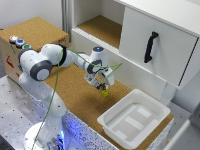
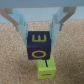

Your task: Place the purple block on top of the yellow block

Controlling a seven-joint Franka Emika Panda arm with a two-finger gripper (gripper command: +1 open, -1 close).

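Note:
In the wrist view, a dark purple block (image 2: pixel 38 45) with yellow letters sits between the two fingers of my gripper (image 2: pixel 39 41), which is shut on its sides. Directly under it, partly covered by it, lies the small yellow block (image 2: pixel 45 68) on the cork surface. Whether the two blocks touch I cannot tell. In the exterior view my gripper (image 1: pixel 102 85) points down over the yellow block (image 1: pixel 105 93) near the middle of the cork table. The purple block is too small and shaded to make out there.
A white tray (image 1: pixel 134 118) stands on the cork table (image 1: pixel 75 97) toward the exterior view's right. Behind is a white cabinet (image 1: pixel 165 35) with a black handle (image 1: pixel 151 46). A cork-topped box with buttons (image 1: pixel 20 42) sits at the left. A green cable (image 1: pixel 59 85) hangs along the arm.

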